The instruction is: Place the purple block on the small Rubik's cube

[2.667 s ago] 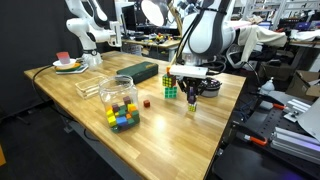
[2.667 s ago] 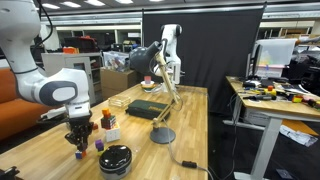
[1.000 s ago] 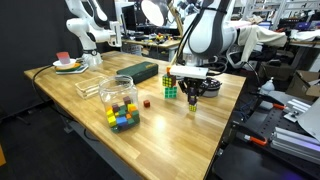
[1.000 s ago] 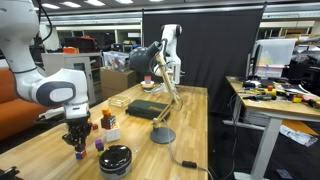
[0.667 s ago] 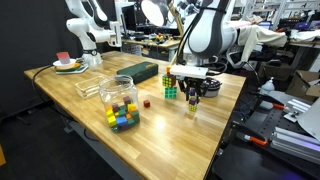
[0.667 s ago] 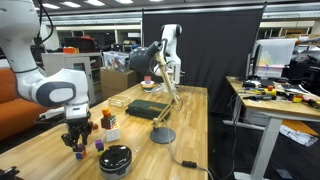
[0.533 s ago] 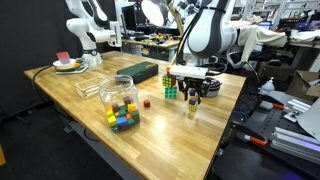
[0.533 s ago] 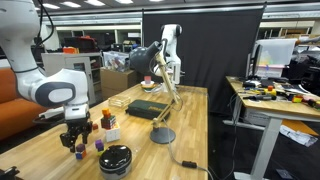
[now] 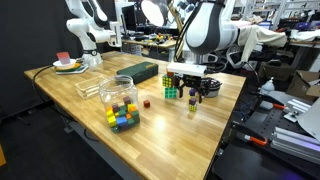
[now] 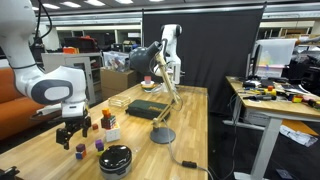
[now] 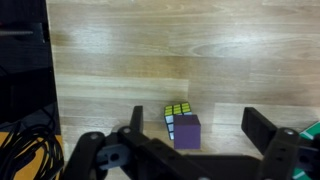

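In the wrist view the purple block [image 11: 187, 131] rests on top of the small Rubik's cube [image 11: 176, 112], shifted a little toward one side so that a yellow face still shows. My gripper [image 11: 200, 128] is open, with its fingers [image 11: 264, 131] standing wide on either side of the stack and touching nothing. In an exterior view the gripper [image 9: 197, 93] hangs just above the purple block [image 9: 191, 103] near the table's far edge. In an exterior view the gripper [image 10: 72, 132] is raised clear of the block [image 10: 80, 149].
A larger Rubik's cube [image 9: 171, 92] stands close beside the stack, and a small dark red block [image 9: 146, 102] lies nearby. A clear jar [image 9: 121, 103] of coloured blocks, a light wooden crate and a dark box [image 9: 140, 71] are further off. A black round object [image 10: 115, 158] sits near the table edge.
The gripper has gone from shut on the purple block to open and has lifted slightly. The block stays on the small Rubik's cube.
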You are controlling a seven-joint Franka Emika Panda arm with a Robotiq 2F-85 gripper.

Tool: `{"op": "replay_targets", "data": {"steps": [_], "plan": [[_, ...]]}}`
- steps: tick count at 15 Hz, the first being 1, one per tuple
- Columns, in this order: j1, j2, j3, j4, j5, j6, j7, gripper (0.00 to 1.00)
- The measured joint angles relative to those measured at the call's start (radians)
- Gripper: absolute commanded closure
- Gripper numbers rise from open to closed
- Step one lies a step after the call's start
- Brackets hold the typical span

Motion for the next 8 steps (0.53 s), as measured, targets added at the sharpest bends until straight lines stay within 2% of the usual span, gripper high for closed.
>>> {"op": "replay_targets", "data": {"steps": [8], "plan": [[0.000,0.009,-0.002,0.002,0.000,0.001,0.000,0.00]]}}
